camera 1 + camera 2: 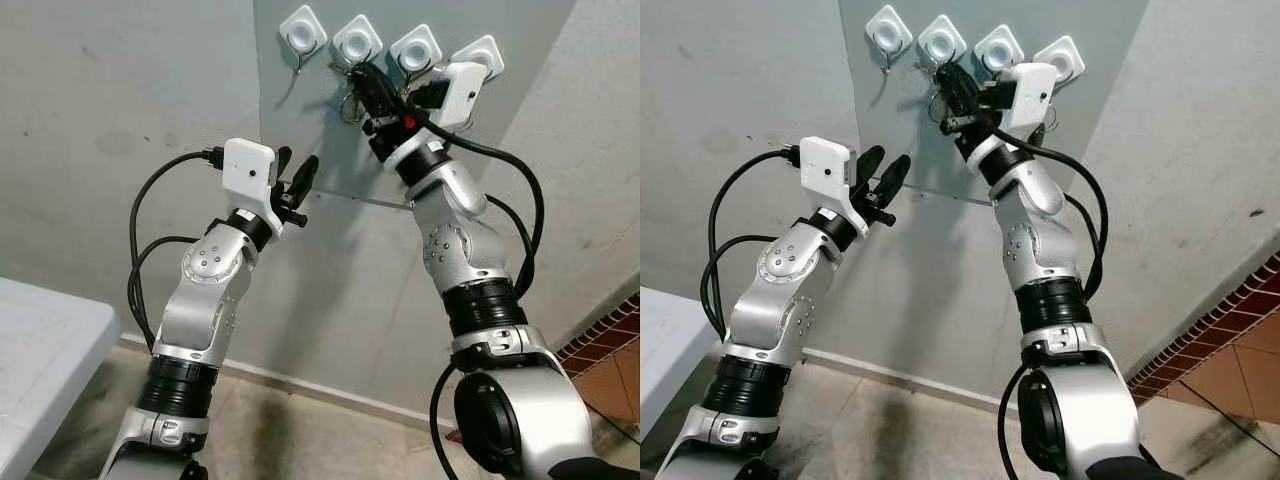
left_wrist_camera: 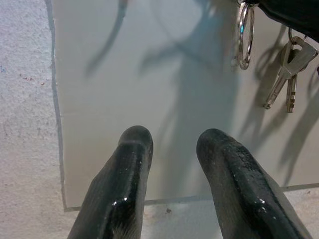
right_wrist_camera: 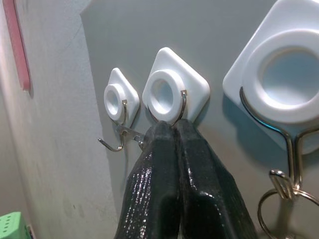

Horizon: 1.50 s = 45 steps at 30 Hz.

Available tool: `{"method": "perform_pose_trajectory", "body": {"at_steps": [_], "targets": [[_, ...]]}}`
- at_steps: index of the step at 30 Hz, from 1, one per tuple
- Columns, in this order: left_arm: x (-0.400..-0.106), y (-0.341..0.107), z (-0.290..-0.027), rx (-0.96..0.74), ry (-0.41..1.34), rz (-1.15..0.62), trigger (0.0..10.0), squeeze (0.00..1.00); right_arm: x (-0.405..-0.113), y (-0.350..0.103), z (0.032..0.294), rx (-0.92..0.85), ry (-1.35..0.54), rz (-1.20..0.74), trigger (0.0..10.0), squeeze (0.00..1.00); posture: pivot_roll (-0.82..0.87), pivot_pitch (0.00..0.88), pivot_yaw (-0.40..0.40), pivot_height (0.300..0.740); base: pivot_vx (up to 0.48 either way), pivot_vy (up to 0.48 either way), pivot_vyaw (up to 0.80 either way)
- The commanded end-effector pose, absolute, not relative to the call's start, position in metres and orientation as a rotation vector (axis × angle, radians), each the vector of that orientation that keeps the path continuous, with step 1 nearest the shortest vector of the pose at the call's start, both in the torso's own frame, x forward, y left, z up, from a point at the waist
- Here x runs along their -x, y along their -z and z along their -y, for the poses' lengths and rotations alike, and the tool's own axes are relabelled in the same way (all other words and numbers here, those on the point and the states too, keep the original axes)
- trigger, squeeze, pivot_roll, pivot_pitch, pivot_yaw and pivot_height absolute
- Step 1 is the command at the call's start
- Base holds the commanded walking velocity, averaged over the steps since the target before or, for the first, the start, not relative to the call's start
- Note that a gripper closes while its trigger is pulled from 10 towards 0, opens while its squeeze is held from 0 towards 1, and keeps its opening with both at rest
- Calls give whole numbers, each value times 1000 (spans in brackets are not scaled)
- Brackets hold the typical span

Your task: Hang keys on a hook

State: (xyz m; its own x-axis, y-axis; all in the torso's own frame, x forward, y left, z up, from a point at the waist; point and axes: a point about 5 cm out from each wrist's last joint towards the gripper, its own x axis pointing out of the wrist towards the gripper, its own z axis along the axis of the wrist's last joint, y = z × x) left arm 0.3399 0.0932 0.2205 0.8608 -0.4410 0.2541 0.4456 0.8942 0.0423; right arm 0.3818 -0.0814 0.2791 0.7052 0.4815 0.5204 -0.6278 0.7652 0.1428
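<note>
Four white hooks sit in a row on a grey panel (image 1: 340,240) on the wall. My right gripper (image 1: 358,72) is raised to the second hook (image 1: 357,40) from the left, its fingers shut just under that hook's wire (image 3: 182,102). A silver key ring (image 2: 244,35) and two keys (image 2: 289,74) dangle beside it, and a bit of key metal (image 3: 130,133) shows at the fingers. The third hook (image 3: 284,74) carries another ring (image 3: 279,199). My left gripper (image 1: 297,162) is open lower on the panel, holding nothing.
The first hook (image 1: 302,30) hangs bare and the fourth hook (image 1: 482,52) lies behind my right wrist camera. A white table (image 1: 40,350) stands at the lower left. Red brick tiling (image 1: 610,345) runs along the wall base at the right.
</note>
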Motion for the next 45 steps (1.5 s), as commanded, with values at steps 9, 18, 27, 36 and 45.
{"method": "perform_pose_trajectory", "body": {"at_steps": [9, 18, 27, 36, 45], "targets": [[-339, -225, -92, 25, 467, 280, 10000, 0, -380, -297, 83, -373, -639, 580, 10000, 0, 132, 41, -61, 740, 0, 0, 0], [-339, -225, -91, 23, 469, 278, 10000, 0, -370, -300, 79, -383, -725, 650, 10000, 0, 129, 42, -59, 740, 0, 0, 0], [-339, -225, -90, 22, 469, 282, 10000, 0, -371, -301, 80, -361, -721, 654, 10000, 0, 129, 37, -59, 740, 0, 0, 0], [-339, -225, -89, 24, 469, 283, 10000, 0, -378, -282, 74, -197, -708, 526, 10000, 0, 125, 32, -60, 740, 0, 0, 0], [-339, -225, -89, 28, 469, 282, 10000, 0, -387, -265, 86, -158, -562, 438, 10000, 0, 126, 37, -59, 740, 0, 0, 0]]}}
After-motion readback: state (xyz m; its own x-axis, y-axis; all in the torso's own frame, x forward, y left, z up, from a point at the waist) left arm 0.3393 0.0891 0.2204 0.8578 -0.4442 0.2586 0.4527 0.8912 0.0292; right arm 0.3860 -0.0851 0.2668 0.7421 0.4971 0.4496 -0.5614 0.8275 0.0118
